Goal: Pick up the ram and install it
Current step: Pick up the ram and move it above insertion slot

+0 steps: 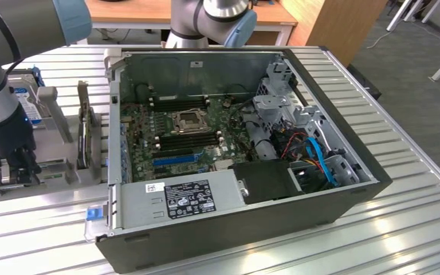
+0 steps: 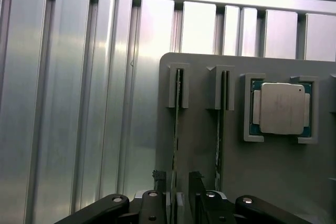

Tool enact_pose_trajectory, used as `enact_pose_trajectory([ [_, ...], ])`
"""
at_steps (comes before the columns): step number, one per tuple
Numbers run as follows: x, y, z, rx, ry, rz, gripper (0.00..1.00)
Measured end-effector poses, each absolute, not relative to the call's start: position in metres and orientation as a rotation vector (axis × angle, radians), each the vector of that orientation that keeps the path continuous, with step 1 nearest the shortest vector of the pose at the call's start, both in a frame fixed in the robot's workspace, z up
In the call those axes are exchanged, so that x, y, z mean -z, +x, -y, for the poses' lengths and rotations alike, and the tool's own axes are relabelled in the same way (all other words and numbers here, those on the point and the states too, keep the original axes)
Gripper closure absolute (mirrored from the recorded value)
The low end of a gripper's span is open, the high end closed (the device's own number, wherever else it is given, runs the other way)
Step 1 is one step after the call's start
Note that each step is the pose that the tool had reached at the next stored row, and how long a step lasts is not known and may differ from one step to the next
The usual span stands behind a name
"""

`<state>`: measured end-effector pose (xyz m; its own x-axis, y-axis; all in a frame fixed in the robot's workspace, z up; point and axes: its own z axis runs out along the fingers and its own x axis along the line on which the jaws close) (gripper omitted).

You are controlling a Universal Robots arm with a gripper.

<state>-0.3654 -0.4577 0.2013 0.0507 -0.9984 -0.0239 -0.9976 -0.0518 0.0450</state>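
Apparently the ram (image 2: 176, 129) sits edge-on inside the spread tool (image 2: 177, 181).

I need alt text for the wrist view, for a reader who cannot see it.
The open tool straddles a RAM stick standing on edge in a grey holder. A second stick and a CPU sit in the same holder.

Open PC case (image 1: 228, 229) on slatted metal table (image 1: 411, 229); motherboard (image 1: 176, 140) inside; CPU chip (image 2: 282, 107) seated in grey holder tray (image 2: 283, 177).
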Motion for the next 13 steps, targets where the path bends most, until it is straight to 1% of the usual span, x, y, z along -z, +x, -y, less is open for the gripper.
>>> enact_pose_trajectory([
  [13,-0.2014,-0.3652,0.4601,0.076,2.265,2.152,0.69],
])
